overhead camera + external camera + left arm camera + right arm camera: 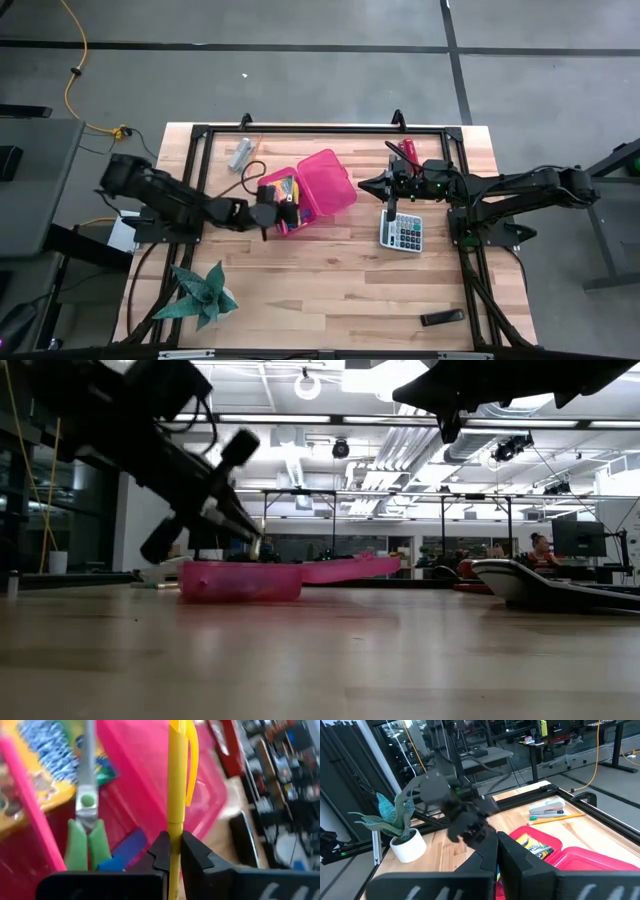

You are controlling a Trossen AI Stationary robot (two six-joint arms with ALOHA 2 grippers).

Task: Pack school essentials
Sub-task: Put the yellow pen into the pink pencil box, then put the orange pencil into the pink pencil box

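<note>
Clamping a yellow pen (172, 795) upright over the pink box (300, 195), the left end effector (172, 850) risks dropping it outside if it tilts on release, while the right end effector (372, 183), clenched empty, hangs beside the calculator (402, 232).

Wooden table (330, 280) (butcher-block) bears pink case (310, 192), calculator (402, 232), plant (200, 295).

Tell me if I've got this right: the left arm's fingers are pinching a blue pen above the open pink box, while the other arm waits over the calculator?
Not quite: the pen is yellow, not blue, as the left wrist view shows. The rest holds: the left gripper has its fingers pinched on it above the open pink box, and the right gripper waits over the calculator.
</note>
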